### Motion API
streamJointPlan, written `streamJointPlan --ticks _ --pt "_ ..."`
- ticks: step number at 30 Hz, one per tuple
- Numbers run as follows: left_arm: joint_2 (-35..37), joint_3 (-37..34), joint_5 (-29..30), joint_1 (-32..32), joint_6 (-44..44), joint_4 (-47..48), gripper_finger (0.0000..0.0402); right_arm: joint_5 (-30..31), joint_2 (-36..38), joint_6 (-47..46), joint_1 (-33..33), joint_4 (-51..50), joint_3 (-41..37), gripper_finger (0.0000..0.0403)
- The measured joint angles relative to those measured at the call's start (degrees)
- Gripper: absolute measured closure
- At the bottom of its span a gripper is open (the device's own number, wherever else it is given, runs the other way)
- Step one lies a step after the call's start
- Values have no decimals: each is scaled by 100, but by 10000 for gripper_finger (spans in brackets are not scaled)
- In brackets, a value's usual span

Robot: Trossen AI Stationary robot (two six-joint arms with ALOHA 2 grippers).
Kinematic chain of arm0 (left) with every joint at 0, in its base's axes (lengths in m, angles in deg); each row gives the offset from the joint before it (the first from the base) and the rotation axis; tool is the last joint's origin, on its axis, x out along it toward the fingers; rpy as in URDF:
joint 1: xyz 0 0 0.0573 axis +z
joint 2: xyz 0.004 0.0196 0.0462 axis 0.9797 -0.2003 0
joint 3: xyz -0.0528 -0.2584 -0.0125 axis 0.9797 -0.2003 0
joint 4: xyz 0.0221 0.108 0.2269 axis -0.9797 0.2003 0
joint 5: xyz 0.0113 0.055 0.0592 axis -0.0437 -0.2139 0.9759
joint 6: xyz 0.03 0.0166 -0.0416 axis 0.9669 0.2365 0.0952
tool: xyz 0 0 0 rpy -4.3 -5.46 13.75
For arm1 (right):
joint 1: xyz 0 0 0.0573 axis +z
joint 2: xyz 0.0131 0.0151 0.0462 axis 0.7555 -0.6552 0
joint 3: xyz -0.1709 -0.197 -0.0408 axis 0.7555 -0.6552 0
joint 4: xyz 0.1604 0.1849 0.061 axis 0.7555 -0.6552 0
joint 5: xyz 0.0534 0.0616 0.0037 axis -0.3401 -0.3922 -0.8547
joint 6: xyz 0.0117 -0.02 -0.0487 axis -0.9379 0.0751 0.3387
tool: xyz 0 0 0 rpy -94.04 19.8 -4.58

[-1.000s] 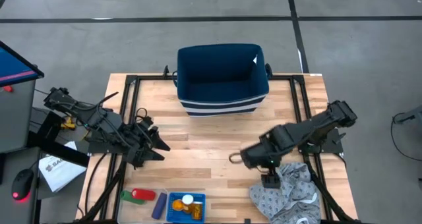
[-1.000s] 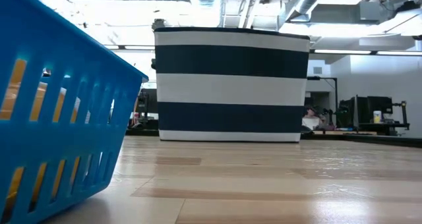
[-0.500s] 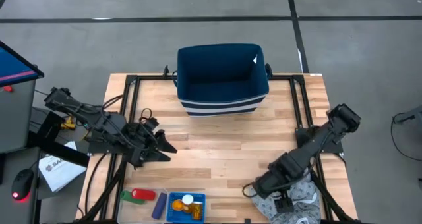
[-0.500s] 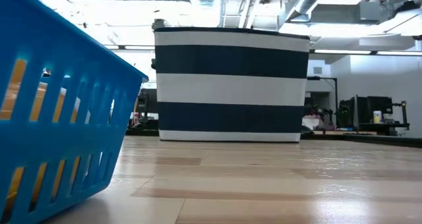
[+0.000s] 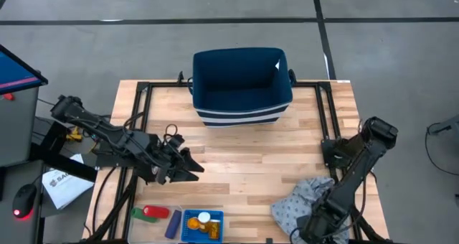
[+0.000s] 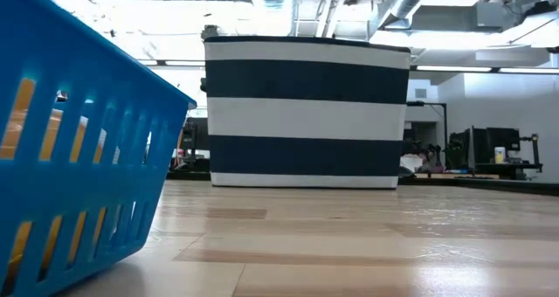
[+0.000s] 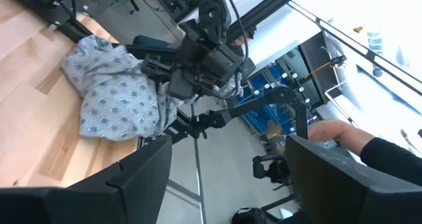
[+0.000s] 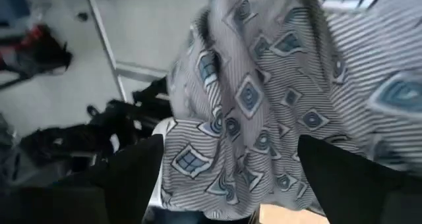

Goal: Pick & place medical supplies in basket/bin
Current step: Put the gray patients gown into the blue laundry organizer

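We look down on the wooden counter [image 5: 237, 165] and find the small blue basket [image 5: 188, 232] at its near edge, holding an orange pill bottle [image 5: 211, 230] and a white-capped bottle [image 5: 203, 218]. Just beside the basket, in a clear plastic tray, lie a dark bluish-purple piece [image 5: 173, 224] and a red cylinder [image 5: 155, 212] resting on a flat green piece [image 5: 138, 213]; we judge these are still to be moved, so the task looks barely begun. Our left gripper [image 5: 192, 170] hangs above the counter's middle-left, well apart from those items, its fingers spread wide with nothing between them, as its wrist view shows. Our right gripper [image 5: 310, 230] is down at the near right corner, over a patterned grey cloth [image 5: 305, 201] that spills off the counter edge; its fingers stand apart in its wrist view, with the cloth filling the space ahead, and we cannot tell whether they touch it. The navy white-striped tub [image 5: 241, 86] sits at the far edge, and nothing shows inside it. The level view shows only the basket wall [image 6: 79, 175] and the tub, with no arm in it.
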Motion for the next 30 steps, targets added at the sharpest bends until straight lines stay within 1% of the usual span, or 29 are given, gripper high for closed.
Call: streamJointPlan --ticks 2,6,11,15,19,21,26,30 --pt "-76 0 -1 0 -7 -80 114 134 -1 -185 164 -88 -2 56" --pt "-222 0 -1 0 -33 -221 114 445 -48 -257 395 -512 -7 56" --pt "-287 0 73 0 -160 -459 114 1199 -44 -389 411 -992 -7 56" --pt "-281 0 178 0 -192 -610 114 1829 -44 -473 534 -1174 -7 62" --pt "-266 0 196 0 -352 -670 114 2237 -44 -635 583 -1182 -7 99" --pt "-268 0 194 0 -370 -667 114 2281 -44 -788 614 -1132 -7 118" --pt "-267 0 214 0 -391 -680 114 2397 -42 -1073 782 -1096 -7 151" --pt "-267 0 215 0 -462 -680 114 2439 -18 -1311 897 -937 -6 196"
